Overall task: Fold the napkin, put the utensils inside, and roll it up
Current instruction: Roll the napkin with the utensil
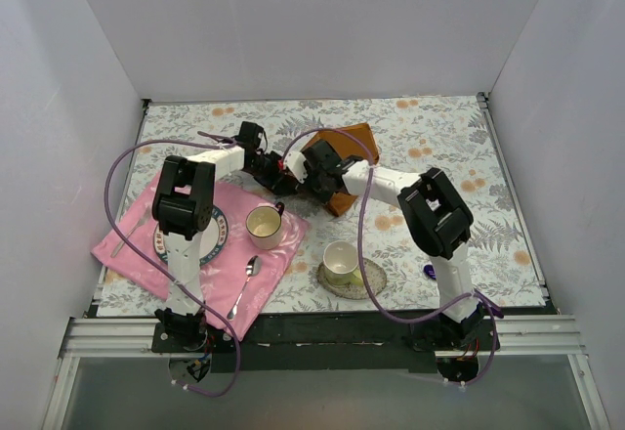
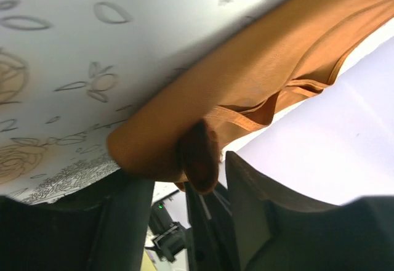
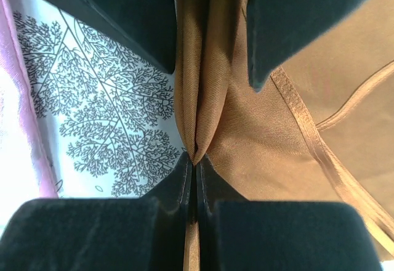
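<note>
The rust-orange napkin (image 1: 350,152) lies bunched and partly lifted at the middle of the flowered table. My right gripper (image 1: 311,178) is shut on a fold of the napkin (image 3: 203,86), its fingertips (image 3: 184,178) pinched tight. My left gripper (image 1: 276,168) is right beside it, at the napkin's left edge. In the left wrist view its jaws (image 2: 188,178) stand apart, with a hanging lobe of the napkin (image 2: 198,157) between them, not pinched. A small purple utensil (image 1: 430,272) lies by the right arm's base. I cannot make out the other utensils.
A pink cloth (image 1: 146,254) at the near left carries a plate (image 1: 217,237), a cup (image 1: 265,224) and a silver spoon (image 1: 244,283). A second cup on a saucer (image 1: 342,264) stands near the front middle. White walls enclose the table.
</note>
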{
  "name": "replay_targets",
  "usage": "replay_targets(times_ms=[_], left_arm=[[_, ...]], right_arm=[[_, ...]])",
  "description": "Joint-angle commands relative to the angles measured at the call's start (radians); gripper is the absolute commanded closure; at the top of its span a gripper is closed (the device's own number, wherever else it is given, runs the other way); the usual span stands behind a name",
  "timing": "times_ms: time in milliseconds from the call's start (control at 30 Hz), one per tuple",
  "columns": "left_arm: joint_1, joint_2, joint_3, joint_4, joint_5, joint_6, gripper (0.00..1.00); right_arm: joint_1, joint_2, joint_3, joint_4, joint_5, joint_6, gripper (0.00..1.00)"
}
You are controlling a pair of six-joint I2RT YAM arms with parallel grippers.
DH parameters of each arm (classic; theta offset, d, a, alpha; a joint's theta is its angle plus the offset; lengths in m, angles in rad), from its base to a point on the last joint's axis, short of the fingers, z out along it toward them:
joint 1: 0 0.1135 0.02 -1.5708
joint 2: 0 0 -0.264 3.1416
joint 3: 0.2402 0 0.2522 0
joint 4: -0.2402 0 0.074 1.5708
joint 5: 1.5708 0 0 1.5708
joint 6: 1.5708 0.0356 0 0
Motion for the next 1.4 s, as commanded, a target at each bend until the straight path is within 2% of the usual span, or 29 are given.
replay_targets(times_ms=[0,133,333,500,600,867,1000,1133,1367], left_arm=[[0.014,-0.077,0.001,0.002,-0.018,0.055,0.50],[0.037,-0.100,-0.006,0.069,0.008,0.052,0.47],[0.039,-0.105,0.047,0.069,0.026,0.084,0.44],[0.039,-0.169,0.019,0.072,0.011,0.116,0.43],[0.039,-0.207,-0.013,0.075,0.012,0.130,0.47],[0.010,-0.221,-0.048,0.045,0.022,0.231,0.71],[-0.027,-0.186,-0.036,0.039,0.035,0.255,0.76],[-0.067,-0.161,-0.024,0.036,0.029,0.244,0.80],[-0.086,-0.123,-0.042,0.049,0.000,0.158,0.87]], right_arm=[[-0.071,0.034,0.047,-0.110,-0.261,0.065,0.99],[-0.120,0.071,0.078,-0.150,-0.397,0.079,0.99],[-0.181,0.124,0.141,-0.193,-0.570,0.115,0.99],[-0.240,0.195,0.213,-0.242,-0.697,0.155,0.99],[-0.276,0.244,0.250,-0.266,-0.785,0.192,0.99],[-0.350,0.388,0.354,-0.363,-0.983,0.270,0.99],[-0.385,0.446,0.350,-0.364,-1.081,0.325,0.99],[-0.407,0.477,0.365,-0.374,-1.102,0.348,0.99],[-0.414,0.459,0.314,-0.283,-1.138,0.404,0.99]])
